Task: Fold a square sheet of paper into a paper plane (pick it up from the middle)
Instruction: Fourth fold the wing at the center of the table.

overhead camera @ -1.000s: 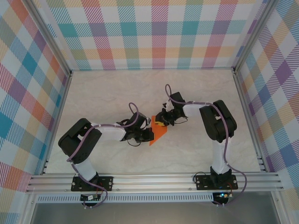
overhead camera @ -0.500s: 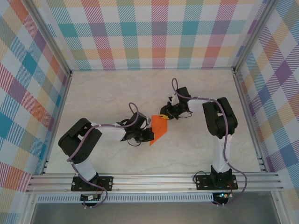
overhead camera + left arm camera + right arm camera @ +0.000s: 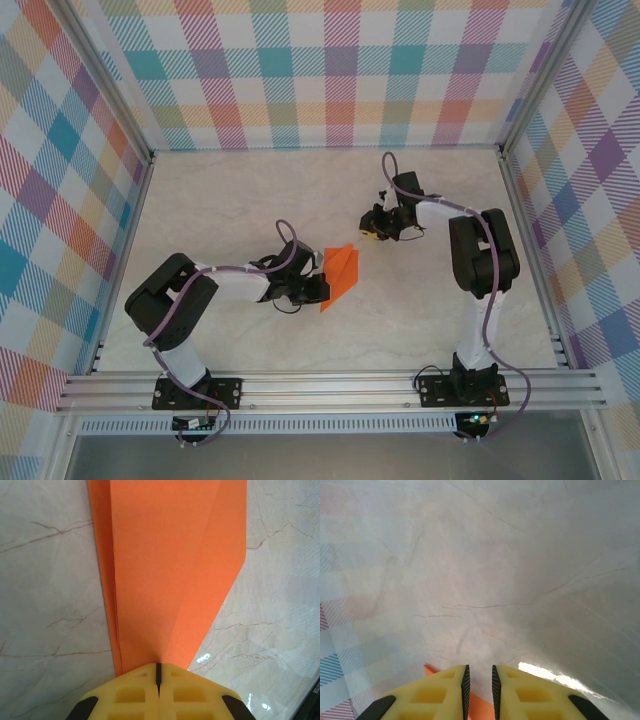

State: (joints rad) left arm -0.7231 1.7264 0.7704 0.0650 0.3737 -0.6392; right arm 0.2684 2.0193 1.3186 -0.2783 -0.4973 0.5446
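Note:
The square sheet of paper is bright orange and folded into a pointed wedge with a long crease; it lies on the table at mid-table. My left gripper is shut on its near edge. In the left wrist view the yellow fingers meet on the paper, which spreads away from them. My right gripper hovers behind and to the right of the paper, apart from it. Its jaws stand slightly open with nothing between them, and a strip of orange paper shows below the left finger.
Marble-patterned tabletop lies all around, bounded by aluminium rails at the front and checked walls at the back and sides. Both arm bases sit at the near edge.
My right gripper has drawn back from the paper's top corner, up and to the right, its jaws a touch wider. The left gripper and paper have stayed put.

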